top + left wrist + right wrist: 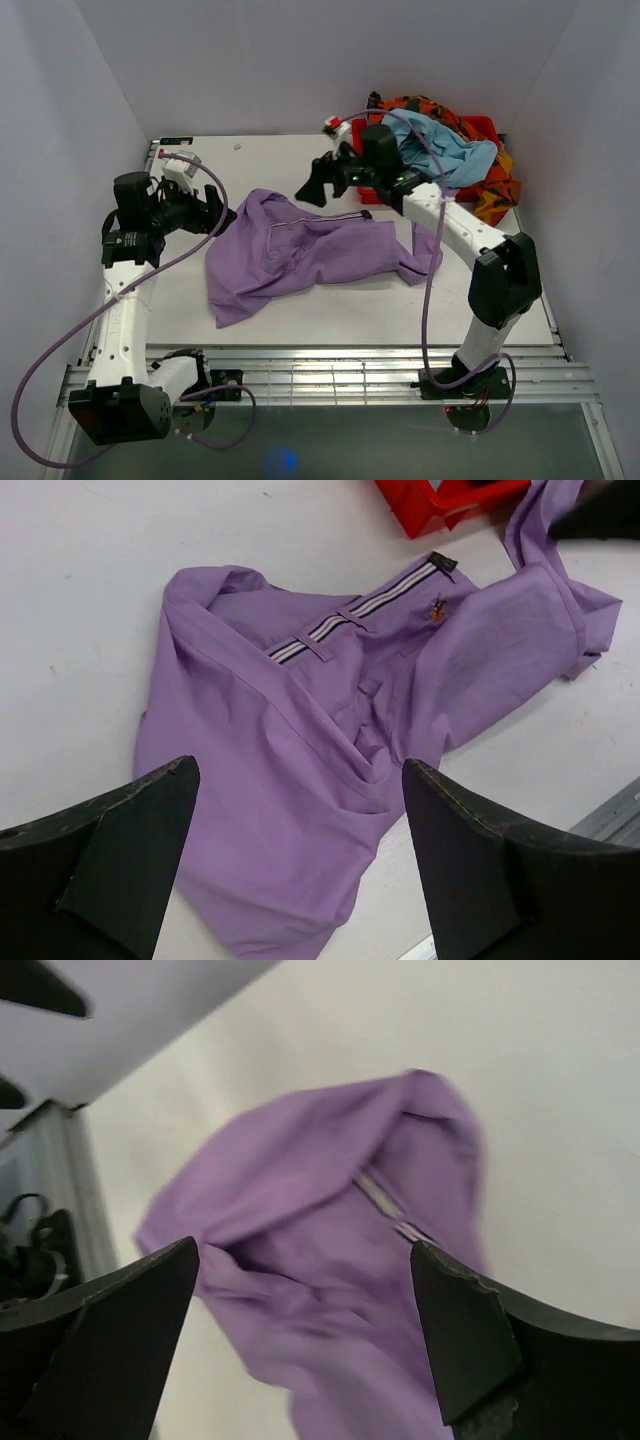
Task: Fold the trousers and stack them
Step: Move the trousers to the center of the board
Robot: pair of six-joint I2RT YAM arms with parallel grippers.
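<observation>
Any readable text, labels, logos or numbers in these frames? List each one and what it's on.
No text is legible in any view.
Dark tab at the end of the striped waistband of the trousers: too small to read.
Embroidered emblem just below the waistband: a small motif, no letters can be made out.
Red bin: no markings visible.

Nothing legible — the waistband tag [444,562] on the trousers [300,780] is too small.

White arm links [120,330], black joints [505,275], purple cables [426,300], black fingers [110,870].
</observation>
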